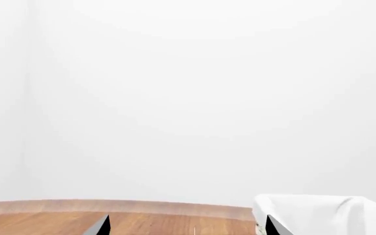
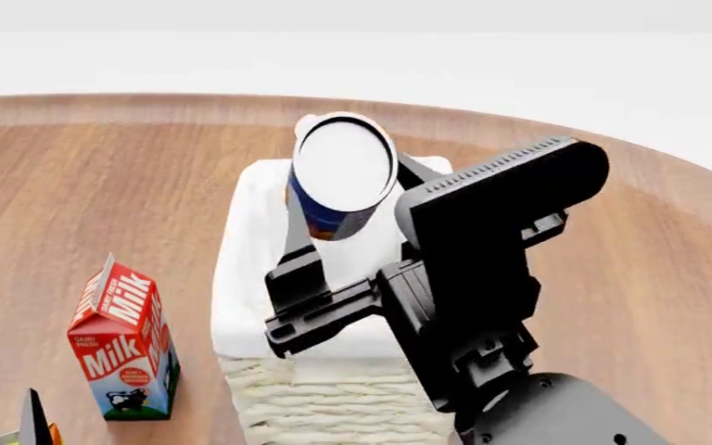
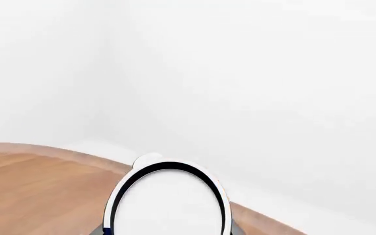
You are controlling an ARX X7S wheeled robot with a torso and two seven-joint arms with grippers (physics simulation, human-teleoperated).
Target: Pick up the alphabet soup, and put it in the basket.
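R gripper (image 2: 337,199) clamps alphabet soup can (image 2: 341,176) above basket (image 2: 251,278). L gripper (image 1: 184,227): fingers apart, holding nothing. Milk carton (image 2: 123,338) beside basket.

The alphabet soup (image 2: 341,176) was a small cylindrical can with a silver-white top and a blue label, a yellow-orange band showing near its lower edge. It hung in the air over the basket (image 2: 331,408), its pale lid turned toward the head camera, its body clamped in the right pincer (image 2: 331,199). The basket was a tall rectangular cream wicker piece with a white cloth liner folded over its rim, standing upright on the wooden tabletop (image 2: 653,278), at about 6 o'clock from the can.
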